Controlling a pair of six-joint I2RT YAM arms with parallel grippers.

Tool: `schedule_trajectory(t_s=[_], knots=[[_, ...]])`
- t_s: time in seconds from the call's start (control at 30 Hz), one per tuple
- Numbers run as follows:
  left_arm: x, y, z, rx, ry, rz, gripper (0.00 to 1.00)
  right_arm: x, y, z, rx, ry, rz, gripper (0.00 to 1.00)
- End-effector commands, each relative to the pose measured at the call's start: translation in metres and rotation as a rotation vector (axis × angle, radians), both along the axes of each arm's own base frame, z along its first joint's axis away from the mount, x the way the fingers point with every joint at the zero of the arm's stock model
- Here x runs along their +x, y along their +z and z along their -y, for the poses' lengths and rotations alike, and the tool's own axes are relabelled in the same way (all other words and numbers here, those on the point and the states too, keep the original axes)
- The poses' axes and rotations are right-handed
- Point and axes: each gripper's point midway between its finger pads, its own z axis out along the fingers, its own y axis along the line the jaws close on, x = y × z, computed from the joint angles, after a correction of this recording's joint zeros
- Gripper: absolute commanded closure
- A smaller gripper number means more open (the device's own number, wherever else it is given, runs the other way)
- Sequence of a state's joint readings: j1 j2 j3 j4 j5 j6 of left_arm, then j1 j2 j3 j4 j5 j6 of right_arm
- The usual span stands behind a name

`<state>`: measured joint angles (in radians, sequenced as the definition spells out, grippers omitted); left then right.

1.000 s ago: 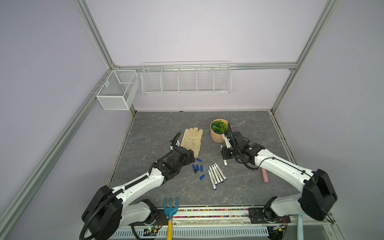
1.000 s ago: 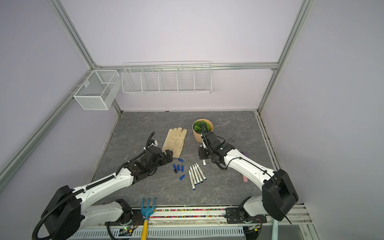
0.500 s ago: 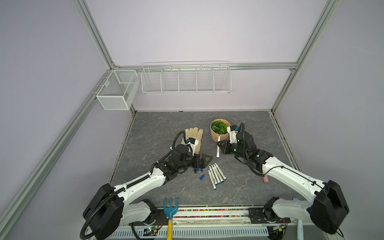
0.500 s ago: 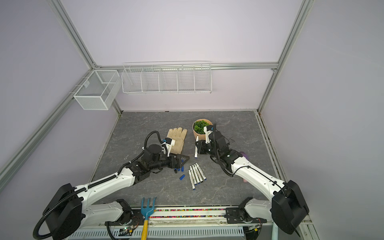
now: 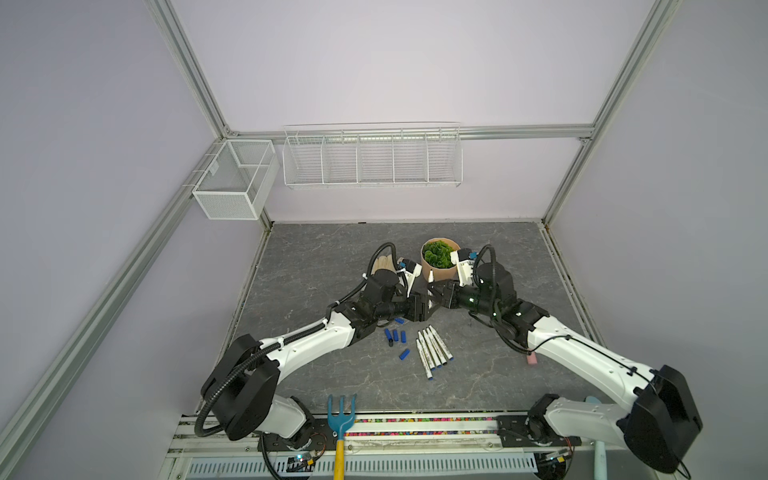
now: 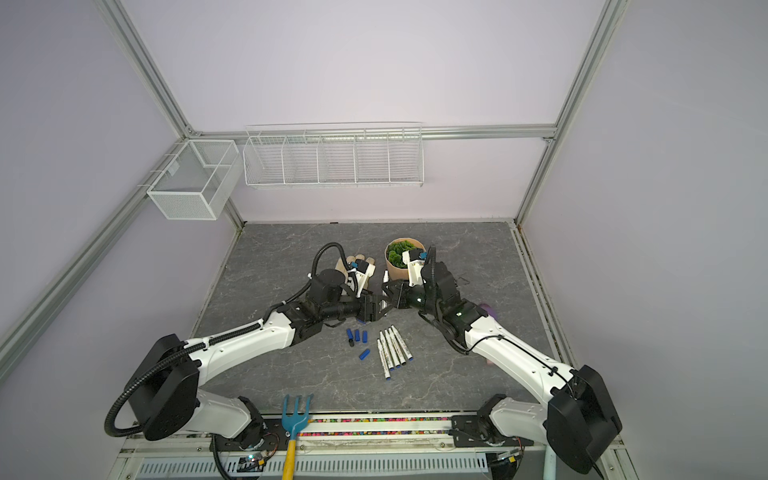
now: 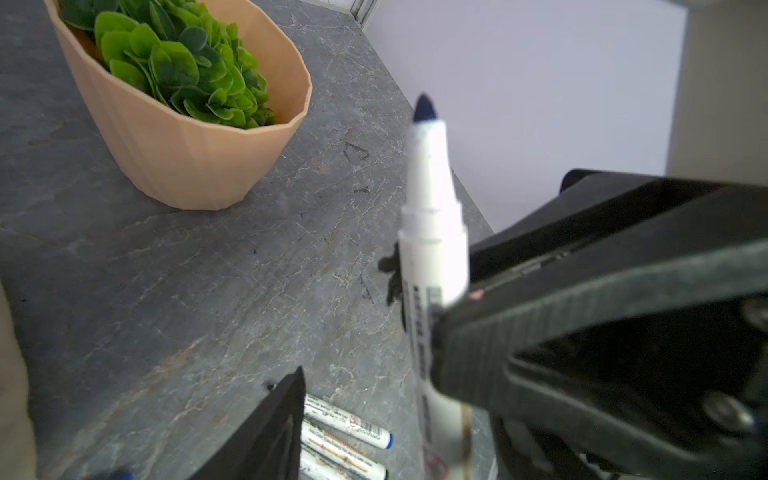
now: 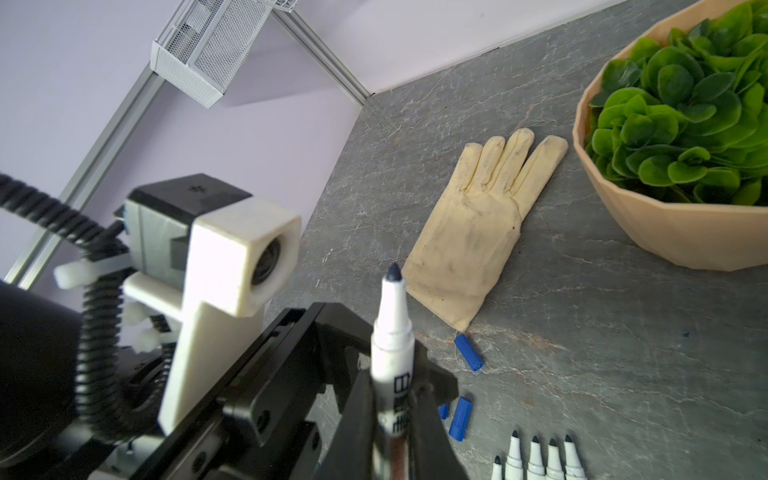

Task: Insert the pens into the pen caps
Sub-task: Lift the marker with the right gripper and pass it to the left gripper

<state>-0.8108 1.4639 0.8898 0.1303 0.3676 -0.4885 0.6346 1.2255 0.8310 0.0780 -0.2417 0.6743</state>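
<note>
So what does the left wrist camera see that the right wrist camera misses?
Only the left wrist view shows the blue end plugs of the loose pens. Only the right wrist view shows the whole glove, the mesh basket and the left arm's camera. Both show the held pen, uncapped, and the plant pot.

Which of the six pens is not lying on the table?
The pen clamped in the right gripper; the other five lie side by side on the table.
</note>
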Motion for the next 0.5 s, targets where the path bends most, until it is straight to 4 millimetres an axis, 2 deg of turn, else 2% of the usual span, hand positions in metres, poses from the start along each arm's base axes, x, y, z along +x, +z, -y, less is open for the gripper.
schedule_trajectory(t_s=[0.0, 0.1, 0.23, 0.3, 0.4, 0.43, 0.47], knots=[[0.007, 0.009, 0.002, 0.000, 0.010, 0.051, 0.51, -0.005, 0.009, 0.000, 0.058, 0.022, -0.002, 0.93], [0.008, 0.014, 0.000, -0.010, 0.023, 0.071, 0.73, -0.006, 0.006, 0.002, 0.062, 0.019, -0.016, 0.93], [0.006, 0.010, -0.007, 0.011, 0.042, 0.071, 0.96, -0.005, 0.001, 0.010, 0.055, -0.001, -0.026, 0.93], [0.005, 0.007, -0.012, 0.016, 0.059, 0.067, 1.00, -0.004, -0.003, 0.013, 0.040, -0.008, -0.032, 0.93], [0.007, 0.002, -0.025, 0.020, 0.127, 0.047, 1.00, -0.005, -0.011, 0.018, -0.015, -0.015, -0.035, 0.92], [0.010, -0.002, -0.032, 0.028, 0.173, 0.037, 1.00, -0.006, -0.017, 0.020, -0.045, -0.013, -0.045, 0.85], [0.013, -0.006, -0.042, 0.042, 0.230, 0.028, 1.00, -0.007, -0.024, 0.022, -0.082, -0.015, -0.058, 0.72]])
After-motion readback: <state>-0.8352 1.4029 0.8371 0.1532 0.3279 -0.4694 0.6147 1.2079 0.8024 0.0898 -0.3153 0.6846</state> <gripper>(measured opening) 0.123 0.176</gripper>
